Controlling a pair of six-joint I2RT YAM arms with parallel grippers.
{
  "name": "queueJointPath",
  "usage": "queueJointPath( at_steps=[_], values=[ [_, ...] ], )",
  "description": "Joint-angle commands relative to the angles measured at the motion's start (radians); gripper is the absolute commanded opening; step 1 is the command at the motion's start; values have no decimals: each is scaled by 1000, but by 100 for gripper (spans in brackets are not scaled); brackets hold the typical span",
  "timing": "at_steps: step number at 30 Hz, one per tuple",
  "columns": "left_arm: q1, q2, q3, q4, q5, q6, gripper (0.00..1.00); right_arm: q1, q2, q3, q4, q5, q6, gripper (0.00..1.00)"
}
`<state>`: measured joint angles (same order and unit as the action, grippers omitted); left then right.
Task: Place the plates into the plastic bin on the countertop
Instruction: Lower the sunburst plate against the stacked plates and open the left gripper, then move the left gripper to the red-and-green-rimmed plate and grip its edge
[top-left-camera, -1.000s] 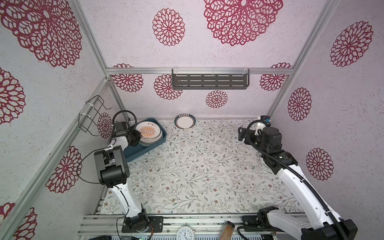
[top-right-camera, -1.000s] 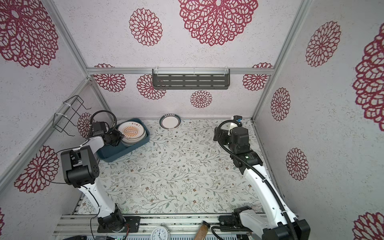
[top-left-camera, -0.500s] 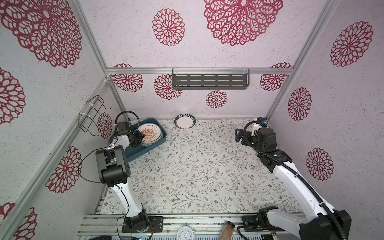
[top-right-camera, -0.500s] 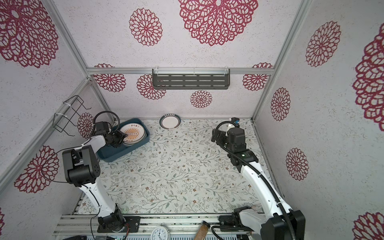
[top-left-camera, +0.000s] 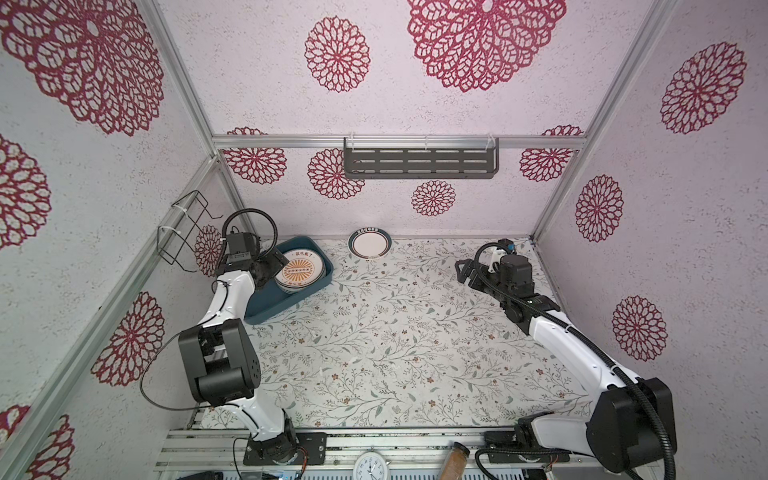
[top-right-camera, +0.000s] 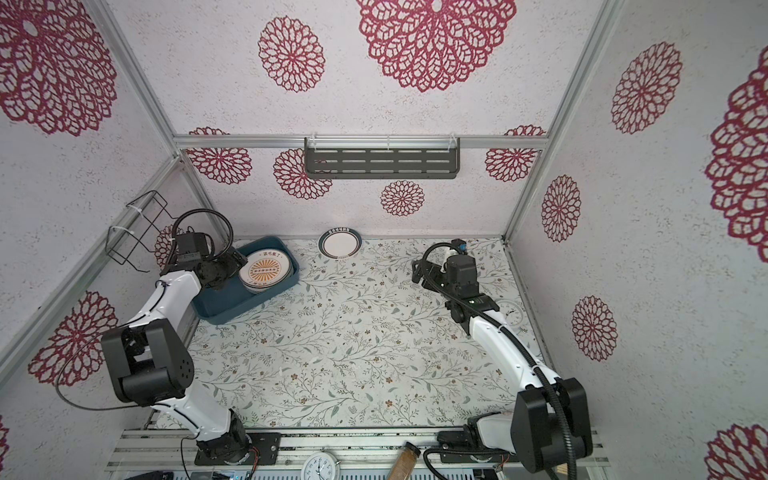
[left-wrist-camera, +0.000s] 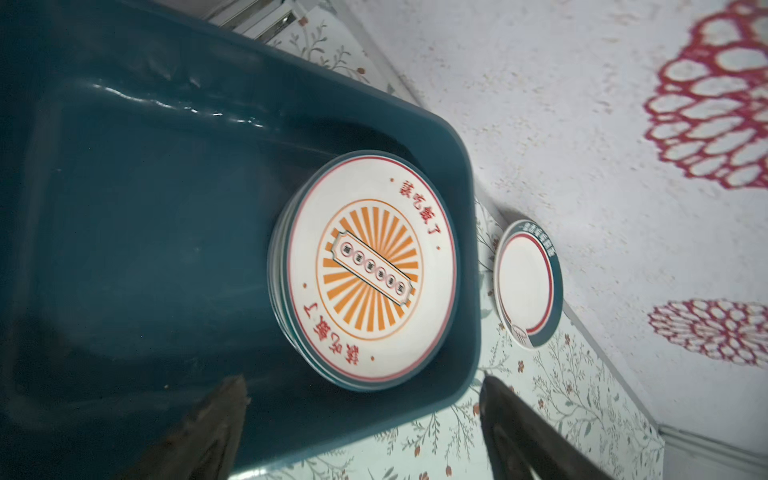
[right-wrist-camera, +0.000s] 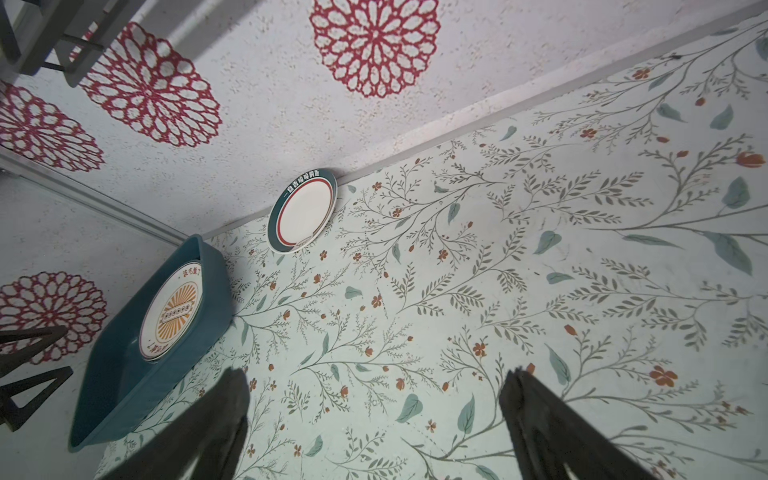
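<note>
The dark teal plastic bin sits at the back left of the countertop. A stack of plates topped by an orange sunburst lies flat in its far end. My left gripper hovers open beside that stack, holding nothing. One teal-rimmed plate leans against the back wall. My right gripper hangs open and empty over the countertop at the right, well apart from that plate.
A grey slotted shelf hangs on the back wall and a wire rack on the left wall. A small white clock lies by the right arm. Another clock and a brown bottle lie at the front rail.
The left gripper has opened and let go of the sunburst plate, which now lies on the stack in the bin. The right gripper has moved a little toward the back and left.
</note>
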<state>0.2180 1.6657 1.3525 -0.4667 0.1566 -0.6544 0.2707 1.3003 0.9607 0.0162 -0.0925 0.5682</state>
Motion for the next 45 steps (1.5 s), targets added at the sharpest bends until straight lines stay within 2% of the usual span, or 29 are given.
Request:
queueJointPath(
  at_steps=[1, 4, 9, 13, 19, 26, 30, 36, 45],
  values=[
    [-111, -68, -2, 43, -43, 54, 96, -4, 9, 18, 84, -53, 37, 99],
    [-199, -71, 14, 68, -49, 23, 97, -4, 23, 17, 93, -76, 49, 99],
    [-293, -32, -21, 255, -3, -142, 97, -4, 15, 18, 78, -81, 53, 99],
    [-374, 83, 10, 373, 38, -211, 97, -4, -18, 10, 65, -65, 52, 99],
    [-461, 351, 164, 400, 52, -307, 96, -5, -60, -11, 52, -45, 60, 99],
    [-497, 561, 305, 434, 23, -410, 95, -4, -97, -20, 24, -21, 60, 99],
    [-496, 623, 327, 475, -10, -477, 93, -5, -110, -19, 16, -18, 62, 99],
    [-491, 719, 417, 425, -54, -548, 90, -4, -114, -7, 1, -3, 55, 99],
    [-487, 839, 518, 441, -91, -643, 80, -6, -131, -8, -21, 41, 56, 99]
  ],
)
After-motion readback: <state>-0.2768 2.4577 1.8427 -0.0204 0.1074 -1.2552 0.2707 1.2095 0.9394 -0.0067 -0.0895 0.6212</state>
